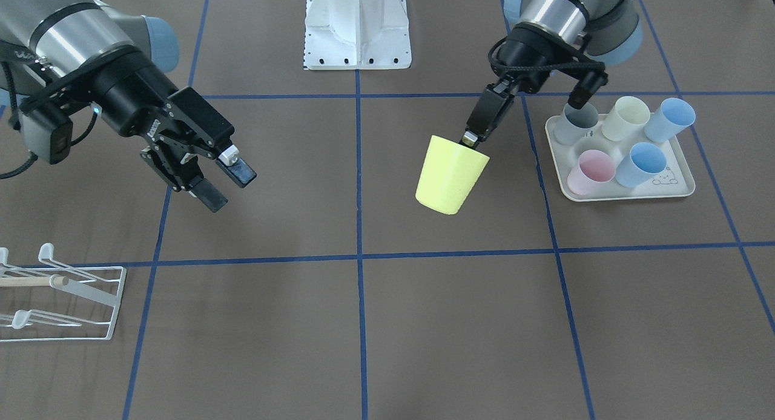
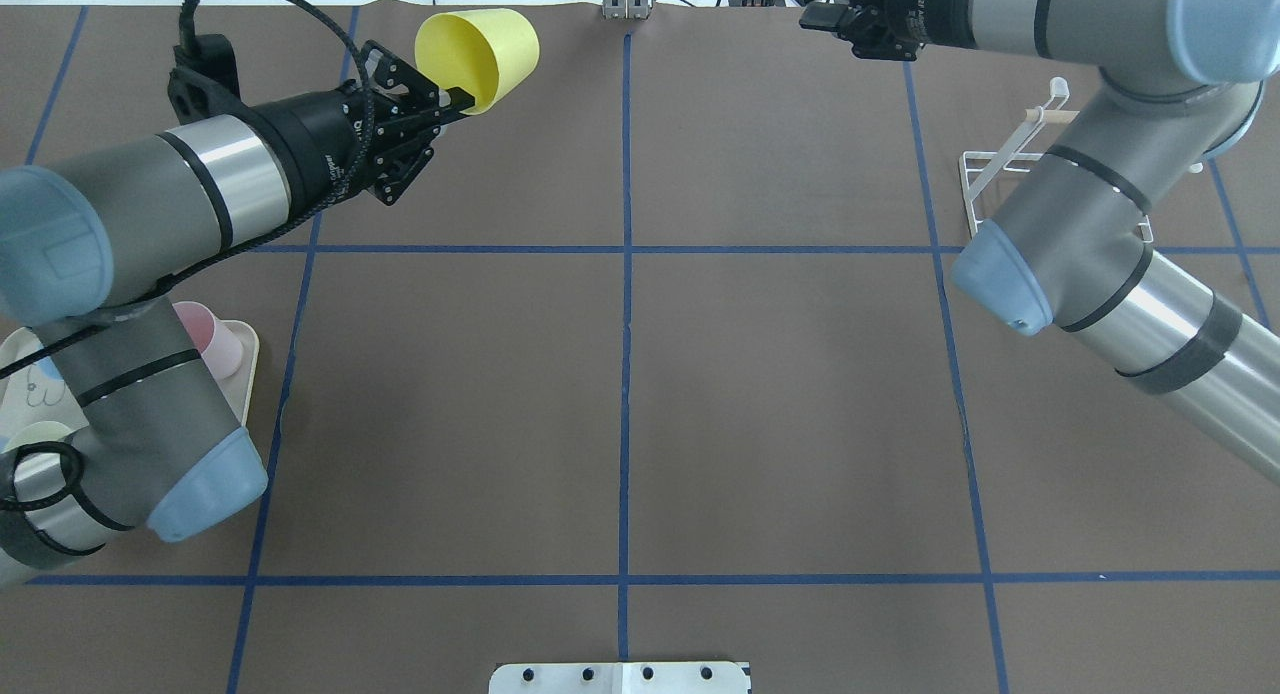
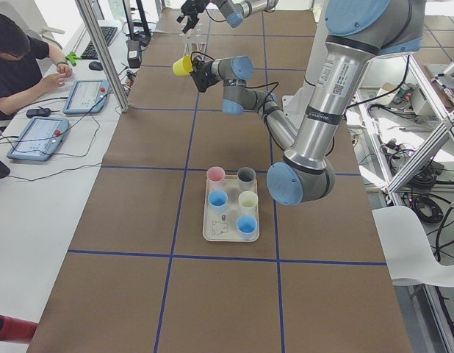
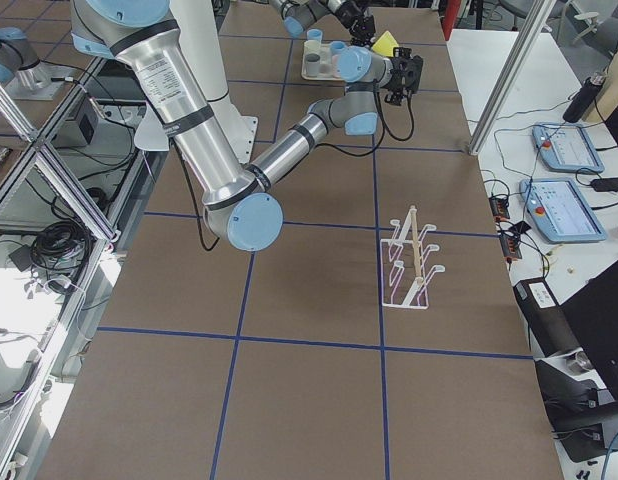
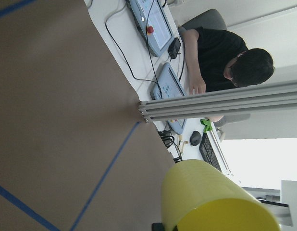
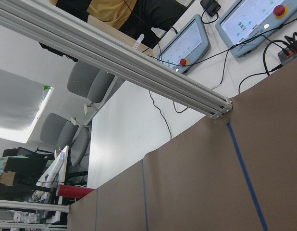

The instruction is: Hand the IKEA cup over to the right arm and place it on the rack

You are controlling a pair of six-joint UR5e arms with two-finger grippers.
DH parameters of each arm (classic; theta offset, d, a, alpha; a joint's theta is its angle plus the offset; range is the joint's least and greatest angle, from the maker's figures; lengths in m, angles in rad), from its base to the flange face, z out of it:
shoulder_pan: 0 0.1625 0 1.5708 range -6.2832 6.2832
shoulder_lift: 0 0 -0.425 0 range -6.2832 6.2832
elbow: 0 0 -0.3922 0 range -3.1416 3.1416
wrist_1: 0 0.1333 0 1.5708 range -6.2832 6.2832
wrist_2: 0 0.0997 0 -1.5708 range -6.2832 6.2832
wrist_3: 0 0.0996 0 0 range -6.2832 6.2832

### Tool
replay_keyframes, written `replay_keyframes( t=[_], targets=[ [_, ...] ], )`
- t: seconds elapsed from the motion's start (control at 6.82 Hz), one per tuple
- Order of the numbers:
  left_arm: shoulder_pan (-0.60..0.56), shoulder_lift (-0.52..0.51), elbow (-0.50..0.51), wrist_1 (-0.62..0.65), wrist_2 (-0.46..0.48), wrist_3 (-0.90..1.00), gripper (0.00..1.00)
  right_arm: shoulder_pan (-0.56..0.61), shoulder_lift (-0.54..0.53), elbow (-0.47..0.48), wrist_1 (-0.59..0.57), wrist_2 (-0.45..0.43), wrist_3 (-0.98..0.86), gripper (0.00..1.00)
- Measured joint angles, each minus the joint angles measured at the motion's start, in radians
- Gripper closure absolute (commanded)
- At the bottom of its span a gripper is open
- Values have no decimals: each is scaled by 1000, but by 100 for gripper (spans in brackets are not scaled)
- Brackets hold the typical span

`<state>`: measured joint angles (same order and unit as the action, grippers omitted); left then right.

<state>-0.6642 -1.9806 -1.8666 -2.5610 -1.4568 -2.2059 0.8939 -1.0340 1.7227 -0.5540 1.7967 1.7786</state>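
Observation:
The IKEA cup (image 1: 451, 175) is pale yellow and hangs tilted in the air. My left gripper (image 1: 469, 143) is shut on its rim, one finger inside it. The cup also shows in the overhead view (image 2: 478, 46), the left wrist view (image 5: 211, 199) and the exterior left view (image 3: 182, 65). My right gripper (image 1: 225, 185) is open and empty, held above the table well apart from the cup, its fingertips turned towards it. The white wire rack (image 1: 60, 299) with a wooden dowel stands empty near my right arm; it also shows in the exterior right view (image 4: 411, 265).
A cream tray (image 1: 681, 190) with a rabbit drawing holds several pastel cups, beside my left arm. The white robot base (image 1: 357, 29) stands at the table's edge. Blue tape lines mark the brown table. An operator sits at a side desk (image 3: 21, 66).

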Motion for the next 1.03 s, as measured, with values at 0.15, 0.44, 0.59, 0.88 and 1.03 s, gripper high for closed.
replay_keyframes(
  t=[0.15, 0.44, 0.59, 0.88, 1.03],
  targets=[
    [13, -10, 43, -107, 23, -66, 100, -37, 0, 0, 56, -52, 31, 1],
    [18, -18, 150, -409, 84, -215, 100, -110, 1, -2, 154, -176, 99, 1],
    [19, -28, 194, -525, 123, -289, 100, -142, 7, -2, 188, -231, 130, 1],
    [28, -59, 226, -614, 132, -349, 100, -184, 21, -19, 270, -309, 189, 1],
    [44, -83, 235, -626, 112, -351, 100, -194, 23, -42, 320, -323, 198, 1]
  ],
)
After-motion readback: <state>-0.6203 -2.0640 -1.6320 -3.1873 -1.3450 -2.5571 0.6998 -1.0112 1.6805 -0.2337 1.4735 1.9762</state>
